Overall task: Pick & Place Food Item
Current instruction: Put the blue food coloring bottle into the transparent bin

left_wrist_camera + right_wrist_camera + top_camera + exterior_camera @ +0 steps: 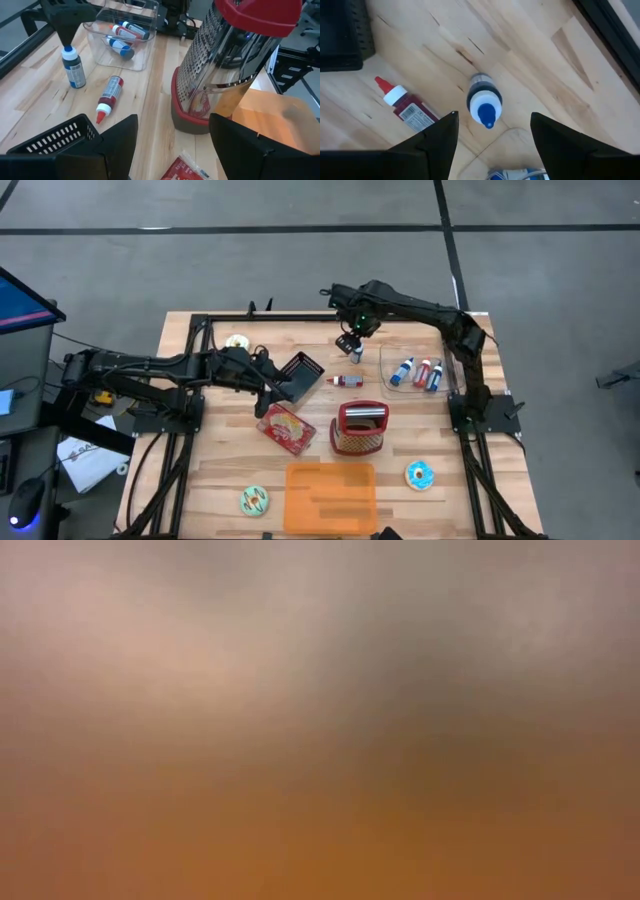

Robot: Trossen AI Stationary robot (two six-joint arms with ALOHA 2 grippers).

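right gripper: the right gripper point(492, 137) hangs over the far middle of the wooden table point(200, 480), fingers spread with nothing between them, directly above a standing blue bottle point(483, 102).
blue bottle: upright, blue cap pointing up toward the camera, clear of both fingers; it stands just outside the clear bin point(418, 386).
red bottle: a red-capped bottle point(347, 381) lies on its side near the blue bottle, between the black basket point(300, 373) and the bin.
clear bin: holds several small bottles lying down, blue-capped and red-capped; it sits on the right side of the table.
left gripper: the left gripper point(172, 145) is high over the table's middle, fingers spread and empty, just beside the black basket and above the edge of the red snack packet point(286, 428).
grater: a metal box grater point(359, 428) with red handle and red base stands upright right in front of the left gripper, between it and the right side of the table.
orange board: an orange cutting board point(331, 495) lies near the front edge, beyond the grater's base.
doughnuts: a blue-iced one point(420, 475) at front right, a green-iced one point(254, 501) at front left, a pale one point(237, 342) at far left.
low view: blurred throughout, nothing can be told from it.
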